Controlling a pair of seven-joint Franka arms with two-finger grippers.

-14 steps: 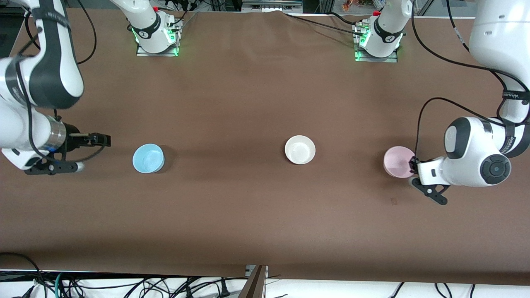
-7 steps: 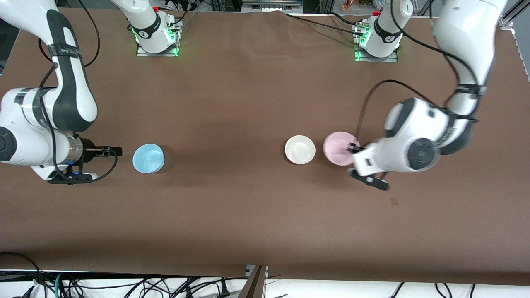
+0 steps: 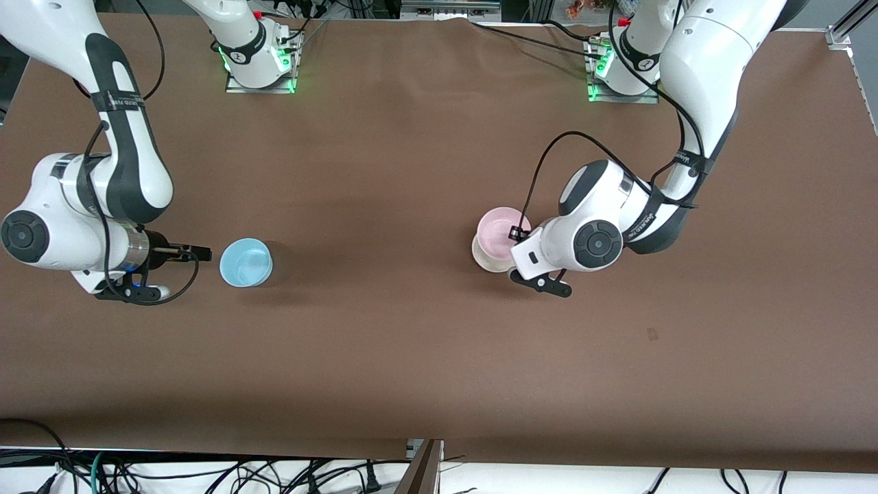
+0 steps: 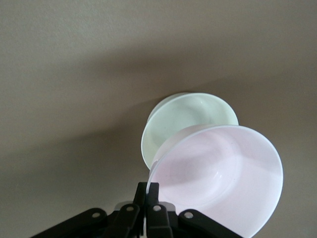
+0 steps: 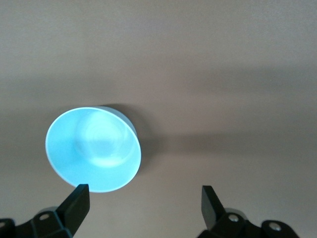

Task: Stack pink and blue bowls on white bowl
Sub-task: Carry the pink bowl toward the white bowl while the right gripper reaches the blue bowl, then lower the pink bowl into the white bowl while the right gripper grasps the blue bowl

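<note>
We locate the left end effector (image 3: pixel 516 235) over the white bowl (image 3: pixel 485 259), which stands on the tabletop (image 3: pixel 411 343) near mid-table, toward the left arm's end. Its fingers are clamped fully together on the rim of the pink bowl (image 3: pixel 499 225), and the bowl hangs in the air. In the left wrist view the pink bowl (image 4: pixel 223 181) overlaps the white bowl (image 4: pixel 173 124) only in part; the two rims are not concentric. We judge that this offset is the relation governing the coming move: the pink bowl must be centred over the white bowl before it is lowered and released.

We locate the right end effector (image 3: pixel 195 252) well above the table, just beside the blue bowl (image 3: pixel 245 262), toward the right arm's end of the tabletop. Its fingers are spread to their widest and hold nothing. In the right wrist view one finger (image 5: pixel 77 203) lies at the rim of the blue bowl (image 5: pixel 93 148), the other is well clear of it. The bowls are round, so no long axis applies.

We note bare tabletop around both bowls and well apart from every edge. The right arm is nearer to the blue bowl.
</note>
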